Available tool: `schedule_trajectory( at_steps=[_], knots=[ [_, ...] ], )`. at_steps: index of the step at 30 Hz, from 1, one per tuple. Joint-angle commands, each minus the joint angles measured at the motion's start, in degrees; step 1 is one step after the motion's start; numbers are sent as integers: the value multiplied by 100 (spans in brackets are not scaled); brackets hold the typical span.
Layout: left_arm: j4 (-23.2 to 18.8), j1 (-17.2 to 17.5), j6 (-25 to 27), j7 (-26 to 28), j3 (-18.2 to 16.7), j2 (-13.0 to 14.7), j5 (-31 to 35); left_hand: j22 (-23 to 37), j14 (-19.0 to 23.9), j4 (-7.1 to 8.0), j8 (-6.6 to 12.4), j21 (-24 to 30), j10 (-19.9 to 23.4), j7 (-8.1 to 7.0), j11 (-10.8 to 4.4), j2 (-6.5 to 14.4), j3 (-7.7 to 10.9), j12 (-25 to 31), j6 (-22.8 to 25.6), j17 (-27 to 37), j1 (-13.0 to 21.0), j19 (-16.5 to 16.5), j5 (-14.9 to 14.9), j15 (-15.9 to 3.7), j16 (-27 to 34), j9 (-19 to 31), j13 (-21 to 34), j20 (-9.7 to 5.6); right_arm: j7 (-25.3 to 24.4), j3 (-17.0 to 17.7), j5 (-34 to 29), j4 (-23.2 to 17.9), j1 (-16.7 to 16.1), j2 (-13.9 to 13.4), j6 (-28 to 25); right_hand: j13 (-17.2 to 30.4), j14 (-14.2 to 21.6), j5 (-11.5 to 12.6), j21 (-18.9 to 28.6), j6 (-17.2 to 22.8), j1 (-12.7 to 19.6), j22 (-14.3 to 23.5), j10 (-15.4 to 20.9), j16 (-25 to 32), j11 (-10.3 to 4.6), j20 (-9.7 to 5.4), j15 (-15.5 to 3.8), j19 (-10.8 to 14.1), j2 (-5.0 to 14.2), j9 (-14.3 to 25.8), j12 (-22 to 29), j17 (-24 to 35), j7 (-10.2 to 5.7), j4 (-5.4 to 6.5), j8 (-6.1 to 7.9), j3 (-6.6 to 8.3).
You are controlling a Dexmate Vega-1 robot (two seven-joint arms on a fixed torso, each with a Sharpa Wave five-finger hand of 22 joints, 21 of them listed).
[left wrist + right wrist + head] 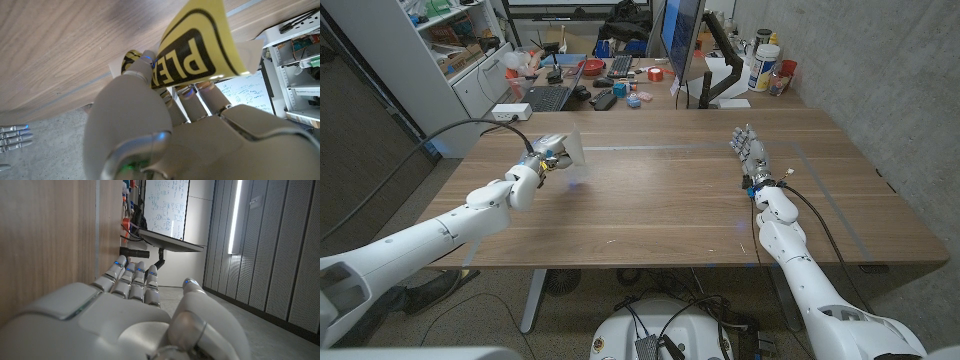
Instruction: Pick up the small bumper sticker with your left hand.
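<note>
My left hand (542, 160) is raised above the left part of the wooden table (660, 200) and pinches the small bumper sticker (563, 148), whose pale back faces the head camera. In the left wrist view the sticker (200, 45) shows yellow with black letters and a black border, clamped between the fingers of the left hand (165, 125). My right hand (752, 157) is held on its edge above the right side of the table, fingers straight and apart, holding nothing. The right wrist view shows that hand (135, 320) with its fingers extended.
A cluttered desk stands beyond the table's far edge with a laptop (548, 96), a keyboard (621, 66), a monitor (682, 35) and bottles (765, 68). A white cabinet (460, 50) is at the back left. A concrete wall (880, 70) runs along the right.
</note>
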Motion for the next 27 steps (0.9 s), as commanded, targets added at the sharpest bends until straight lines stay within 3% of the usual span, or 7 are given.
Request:
schedule_trajectory(
  at_steps=[1, 27],
  knots=[
    [-336, 93, 179, 20, -165, 133, 79, 8, 0, 37, 3, 11, 120, 73, 119, 4, 9, -21, 34, 27, -56, -58, -5, -56, -38, 3, 389, -8, 23, 12, 41, -87, -64, -31, 4, 19, 40, 36, -24, 9, -27, 6, 77, -8, -2, -24, 3, 51, -21, 8, -4, -2, -15, -35, -1, 9],
    [-709, 166, 289, 133, -513, 297, 136, 4, 49, 59, 26, 37, 162, 48, 116, -18, 19, -60, 56, 49, -103, -33, -2, -59, -52, -1, 460, -17, 32, -23, 52, -23, -16, -6, 51, 20, 56, 35, -58, 22, -32, 7, 100, -6, 9, -32, 0, 78, -15, 8, -13, -2, -8, -48, 3, 7]
  ],
)
